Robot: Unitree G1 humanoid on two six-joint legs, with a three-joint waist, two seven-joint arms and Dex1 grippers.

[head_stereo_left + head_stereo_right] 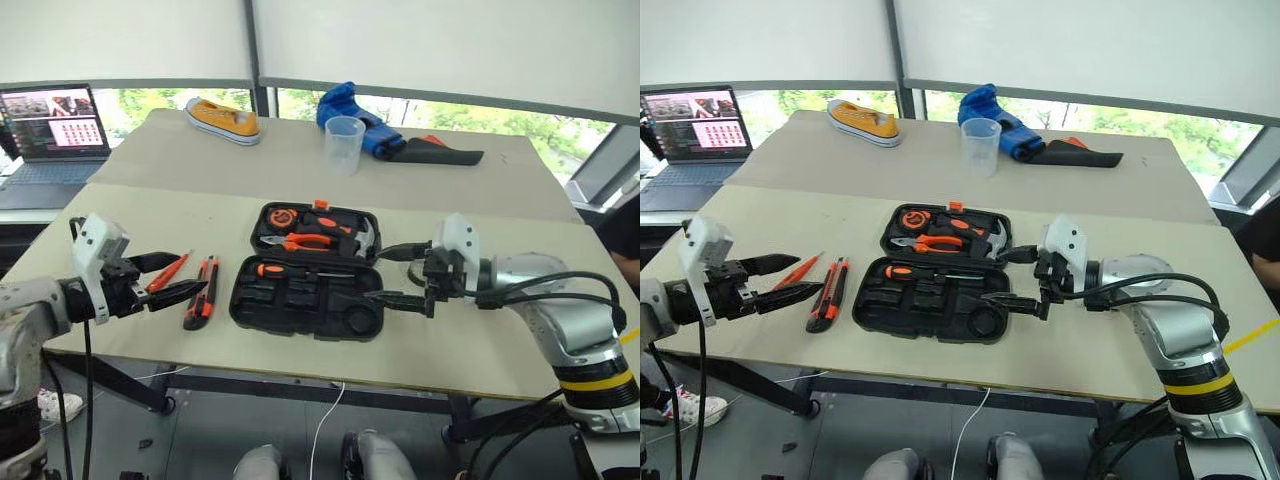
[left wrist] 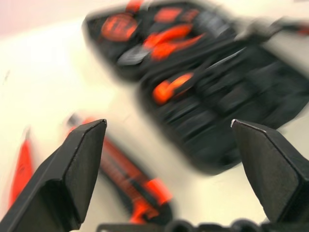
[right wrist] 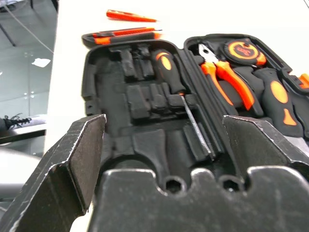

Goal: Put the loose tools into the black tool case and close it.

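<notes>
The black tool case (image 1: 243,300) lies open flat in the middle of the table. One orange-and-black screwdriver (image 1: 275,269) rests in its near half. Left of the case, on the table, lie the orange-black utility knife (image 1: 203,292) and the slim orange tester screwdriver (image 1: 170,271). My left gripper (image 1: 192,272) hovers open over these two, holding nothing; its wrist view shows the knife (image 2: 130,179) between its fingers (image 2: 72,169). My right gripper (image 1: 373,273) stands open and empty at the case's right edge, pointing into it (image 3: 164,118).
The case's far half holds orange-handled pliers (image 1: 300,241), a hammer (image 1: 345,228) and a tape measure (image 1: 283,215). Farther back stand a plastic cup (image 1: 344,143), a yellow shoe (image 1: 222,120), a blue cloth (image 1: 355,115) and a black pouch (image 1: 440,152). A laptop (image 1: 55,125) sits far left.
</notes>
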